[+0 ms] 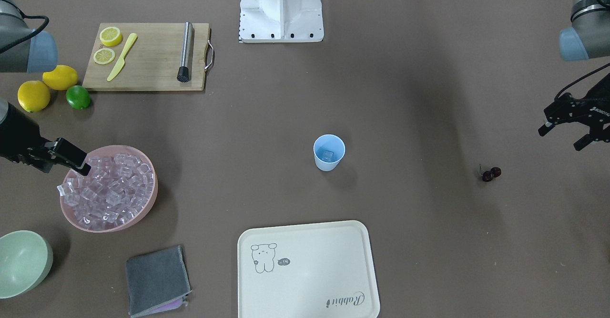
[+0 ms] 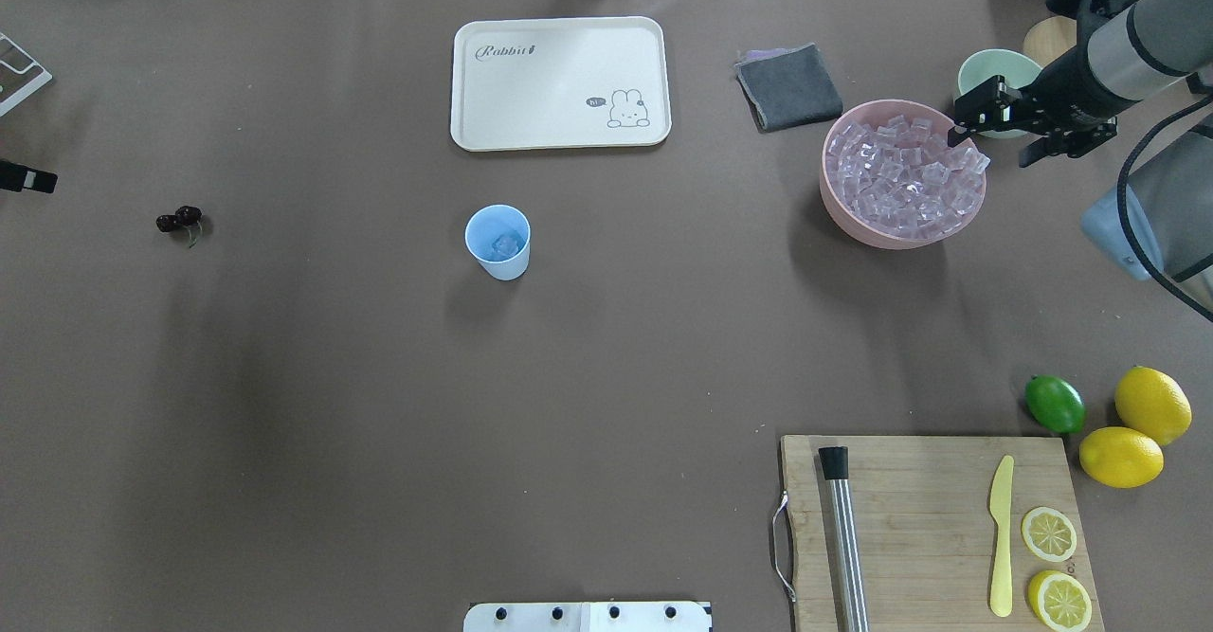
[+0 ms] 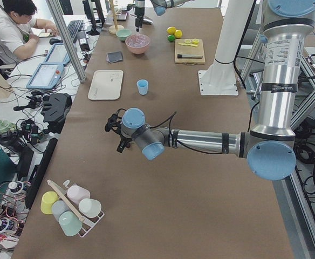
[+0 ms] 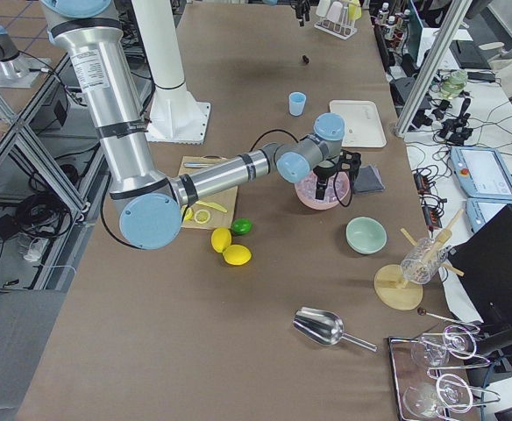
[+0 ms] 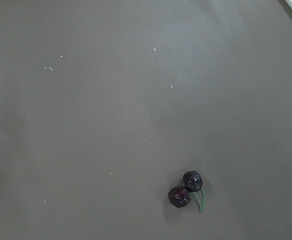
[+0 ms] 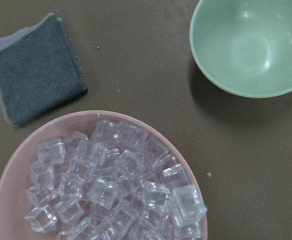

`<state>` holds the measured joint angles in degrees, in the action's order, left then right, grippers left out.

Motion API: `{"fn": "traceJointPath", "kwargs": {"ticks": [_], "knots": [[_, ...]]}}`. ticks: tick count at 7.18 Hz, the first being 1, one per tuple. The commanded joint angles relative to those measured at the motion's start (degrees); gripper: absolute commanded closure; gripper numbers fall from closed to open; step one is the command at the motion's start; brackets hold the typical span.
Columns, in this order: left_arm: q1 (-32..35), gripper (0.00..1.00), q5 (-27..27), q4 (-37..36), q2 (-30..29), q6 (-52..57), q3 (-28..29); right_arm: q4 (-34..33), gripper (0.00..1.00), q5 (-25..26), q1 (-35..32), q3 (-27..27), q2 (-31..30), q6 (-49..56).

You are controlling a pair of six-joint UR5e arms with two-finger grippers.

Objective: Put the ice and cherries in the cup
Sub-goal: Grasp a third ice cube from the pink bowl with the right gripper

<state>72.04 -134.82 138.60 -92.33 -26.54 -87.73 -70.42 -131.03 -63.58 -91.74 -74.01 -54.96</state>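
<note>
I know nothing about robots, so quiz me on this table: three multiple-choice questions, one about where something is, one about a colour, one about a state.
1. Where do the cherries lie? A on the tray; B on the bare table; C on the board.
2. What colour is the bowl holding the ice? A green; B white; C pink.
3. How is the cup? A upright with ice inside; B upright and empty; C tipped over.

Answers: 1 B, they sit on the brown tabletop, apart from everything; 2 C, the cubes fill the pink bowl; 3 A, a clear cube shows at its bottom.
</note>
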Motion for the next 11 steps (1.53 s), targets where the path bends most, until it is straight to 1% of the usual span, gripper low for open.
{"fn": "traceJointPath", "kwargs": {"ticks": [1, 3, 4, 7, 8, 9, 10, 11], "knots": [[0.0, 0.02, 0.0, 0.0, 0.0, 0.0, -0.1, 0.2, 0.03, 0.1, -0.5, 2.3, -0.1, 2.7], [0.0, 0.02, 0.0, 0.1, 0.0, 0.0, -0.2, 0.4, 0.03, 0.2, -0.3, 3.2, 0.7, 3.0], [0.0, 0.02, 0.0, 0.1, 0.1, 0.0, -0.2, 0.4, 0.03, 0.2, -0.3, 3.7, 0.6, 5.7], [-0.1, 0.02, 0.0, 0.1, 0.1, -0.1, -0.3, 0.4, 0.03, 0.2, 0.1, 4.3, 1.2, 6.5], [-0.1, 0.02, 0.3, 0.1, 0.0, 0.0, 0.4, 0.9, 0.03, 0.2, 0.6, 4.5, 1.8, 6.4], [-0.1, 0.02, 0.3, 0.1, 0.0, 0.0, 0.2, 4.0, 0.06, 0.1, 0.6, 6.8, 1.8, 6.4], [-0.1, 0.02, 0.3, 0.1, 0.0, -0.1, 0.0, 8.6, 0.14, 0.1, 0.6, 9.8, 1.8, 6.4], [-0.1, 0.02, 0.3, 0.4, 0.1, 0.0, 0.2, 11.1, 0.23, 0.1, 0.6, 11.7, 1.8, 6.4]]}}
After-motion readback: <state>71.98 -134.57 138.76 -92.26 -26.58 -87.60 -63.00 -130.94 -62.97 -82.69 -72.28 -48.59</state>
